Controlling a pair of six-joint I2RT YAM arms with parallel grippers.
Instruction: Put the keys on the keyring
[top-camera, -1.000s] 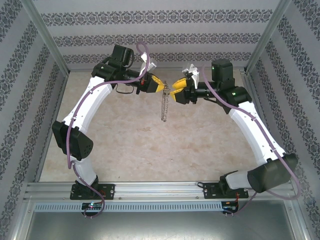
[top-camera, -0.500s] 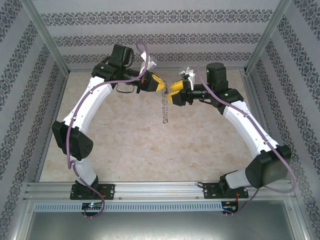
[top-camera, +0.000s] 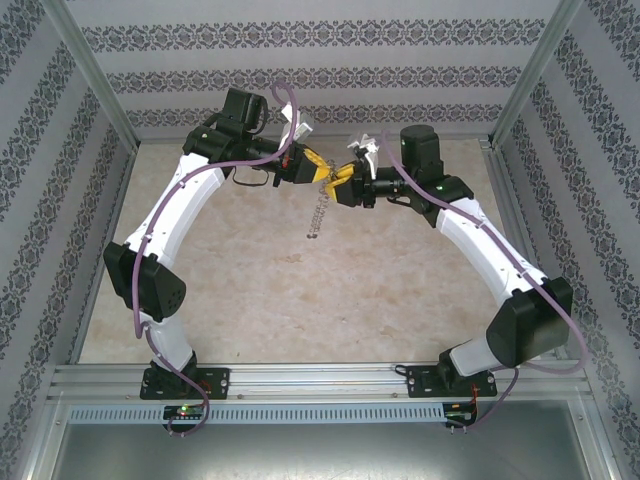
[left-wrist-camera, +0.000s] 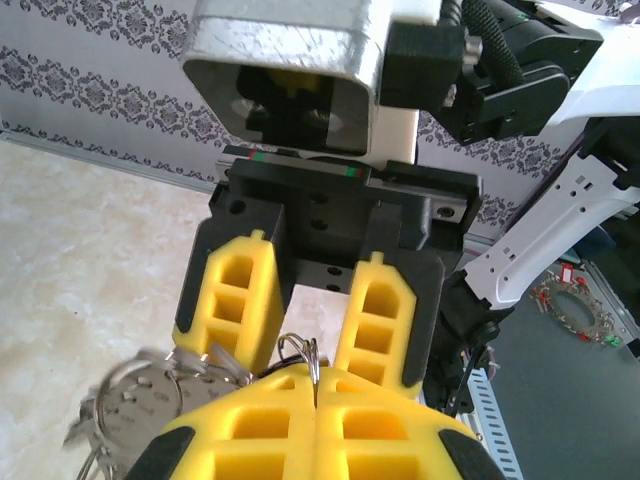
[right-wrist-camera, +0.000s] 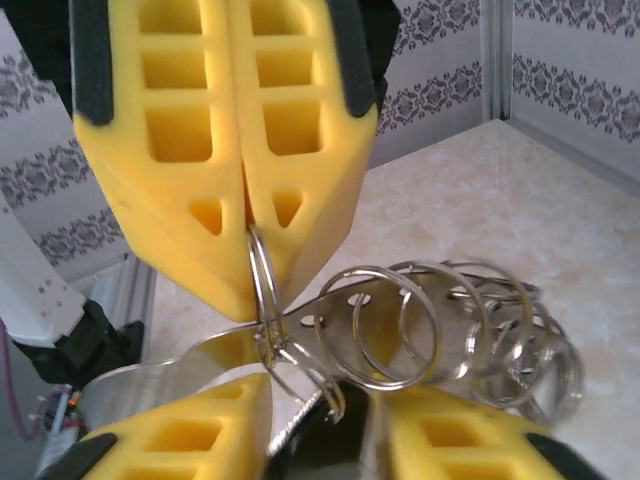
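Two arms meet nose to nose above the far middle of the bench (top-camera: 250, 290); the left gripper (top-camera: 322, 177) is clamped tight on one thin wire coil of the keyring (right-wrist-camera: 430, 320); the right gripper (top-camera: 336, 184) faces it with jaws apart, straddling that coil, and I cannot tell whether it bites on anything; below them dangles a loose string of silvery split rings; light, I'd judge, hard and slick, each ring stiff but the bunch floppy and apt to swing; best pinched flat across a single coil.
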